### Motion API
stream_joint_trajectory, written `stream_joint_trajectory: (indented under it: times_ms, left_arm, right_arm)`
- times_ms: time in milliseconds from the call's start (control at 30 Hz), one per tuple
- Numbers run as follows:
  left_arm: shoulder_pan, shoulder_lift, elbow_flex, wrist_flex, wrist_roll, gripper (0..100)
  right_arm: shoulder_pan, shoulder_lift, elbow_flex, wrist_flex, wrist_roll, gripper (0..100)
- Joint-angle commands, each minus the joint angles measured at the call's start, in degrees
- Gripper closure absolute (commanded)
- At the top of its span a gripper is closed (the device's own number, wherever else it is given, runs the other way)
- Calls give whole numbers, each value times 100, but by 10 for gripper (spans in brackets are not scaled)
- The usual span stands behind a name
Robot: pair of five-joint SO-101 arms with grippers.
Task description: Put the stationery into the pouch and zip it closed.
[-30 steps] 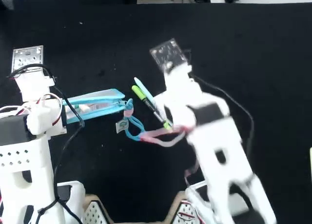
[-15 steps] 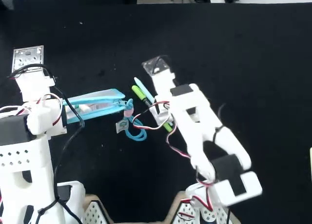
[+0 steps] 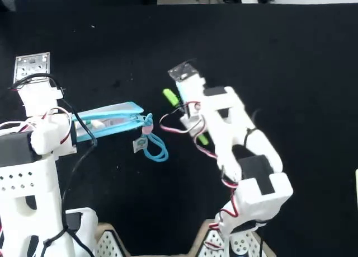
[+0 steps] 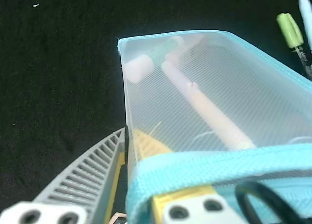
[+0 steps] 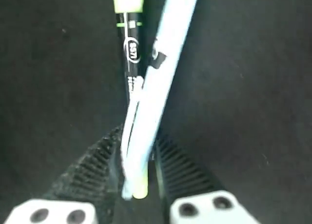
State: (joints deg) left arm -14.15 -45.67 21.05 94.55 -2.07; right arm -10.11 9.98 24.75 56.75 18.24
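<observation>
High view: my right pincer (image 3: 180, 94) sits mid-frame over the green pen (image 3: 170, 96), and the pouch (image 3: 112, 118) lies centre-left.

Left wrist view: my left pincer (image 4: 127, 153) is clamped on the rim of the soft, floppy pouch.

Right wrist view: my jaws pinch the pale blue pen (image 5: 163, 63) and the green pen together near their ends. Both look light, stiff and slick, so I judge mid-barrel the safer hold.

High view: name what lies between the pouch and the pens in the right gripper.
A blue cord loop with a pink bead and small tag, running from the pouch toward the pens; seen in the high view.
</observation>
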Motion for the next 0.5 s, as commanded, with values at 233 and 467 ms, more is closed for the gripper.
stream_joint_trajectory:
  times_ms: [233,467]
  left_arm:
    - [48,35,57,35,-9,970]
    - [40,35,57,35,-9,970]
  right_arm:
    - [1793,-980,453,958,932,987]
    - [2180,-901,453,1820,1934,873]
